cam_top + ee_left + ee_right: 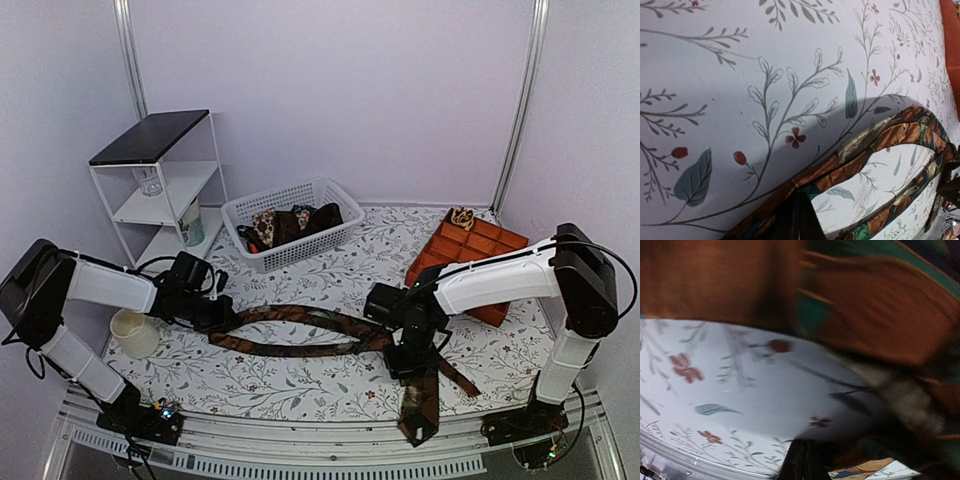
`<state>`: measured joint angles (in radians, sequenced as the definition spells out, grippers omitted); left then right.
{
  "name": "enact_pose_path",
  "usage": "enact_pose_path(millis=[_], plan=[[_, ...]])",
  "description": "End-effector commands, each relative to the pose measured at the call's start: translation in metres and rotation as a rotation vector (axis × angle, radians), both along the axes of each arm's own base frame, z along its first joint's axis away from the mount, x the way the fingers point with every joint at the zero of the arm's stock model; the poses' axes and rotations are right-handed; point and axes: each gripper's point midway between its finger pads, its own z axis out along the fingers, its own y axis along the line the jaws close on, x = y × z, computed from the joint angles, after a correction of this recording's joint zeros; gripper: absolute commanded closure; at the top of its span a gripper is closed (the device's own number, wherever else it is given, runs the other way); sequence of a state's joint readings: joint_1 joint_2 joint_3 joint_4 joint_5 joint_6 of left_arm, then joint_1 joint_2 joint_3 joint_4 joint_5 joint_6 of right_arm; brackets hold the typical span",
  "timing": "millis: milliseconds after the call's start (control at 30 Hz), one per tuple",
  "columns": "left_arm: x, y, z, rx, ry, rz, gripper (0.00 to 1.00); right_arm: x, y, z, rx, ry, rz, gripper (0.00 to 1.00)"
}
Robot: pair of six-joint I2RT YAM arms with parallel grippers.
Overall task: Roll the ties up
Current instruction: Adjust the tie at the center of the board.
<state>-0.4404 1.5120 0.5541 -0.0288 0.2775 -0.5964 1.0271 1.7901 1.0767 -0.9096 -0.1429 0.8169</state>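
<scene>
Rust, brown and green silk: a long tie (300, 316) lies folded into a narrow loop across the middle of a desk (300, 385) covered in white floral cloth. The loop's left end sits in the left gripper (222, 318), whose fingers (797, 220) are pressed together on the fabric. The tie's wide end hangs over the near edge at the right. The right gripper (408, 360) rests on the tie there, tips together; its wrist view is too blurred to tell whether it pinches cloth. More ties (285, 222) fill a white basket (300, 250) at the far side. A tan spotted tie (462, 216), rolled, sits in an orange tray (480, 245) far right. A white shelf (150, 138) stands far left, holding a container (190, 225) with an unreadable label.
</scene>
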Motion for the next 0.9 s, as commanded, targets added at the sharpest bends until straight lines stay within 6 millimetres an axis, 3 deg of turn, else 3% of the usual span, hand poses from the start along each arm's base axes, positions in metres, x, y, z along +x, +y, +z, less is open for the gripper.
enact_pose_path(millis=[0, 267, 433, 567, 700, 867], plan=[[-0.004, 0.027, -0.022, 0.166, 0.041, 0.027, 0.99, 0.01, -0.083, -0.014, -0.304, -0.003, -0.045, 0.96], [0.003, 0.044, -0.023, 0.204, 0.045, 0.056, 1.0, 0.046, -0.127, -0.012, -0.437, -0.041, -0.134, 0.95], [0.0, 0.044, -0.022, 0.185, 0.057, 0.064, 1.0, 0.07, -0.15, -0.009, -0.467, -0.084, -0.231, 0.94], [-0.002, 0.043, -0.02, 0.171, 0.06, 0.069, 1.0, 0.086, -0.148, -0.01, -0.434, -0.122, -0.256, 0.92], [-0.003, 0.044, -0.017, 0.169, 0.059, 0.078, 0.99, 0.087, -0.137, -0.009, -0.367, -0.121, -0.273, 0.91], [-0.011, 0.048, -0.019, 0.18, 0.075, 0.087, 1.0, 0.088, -0.125, 0.02, -0.285, -0.152, -0.285, 0.85]])
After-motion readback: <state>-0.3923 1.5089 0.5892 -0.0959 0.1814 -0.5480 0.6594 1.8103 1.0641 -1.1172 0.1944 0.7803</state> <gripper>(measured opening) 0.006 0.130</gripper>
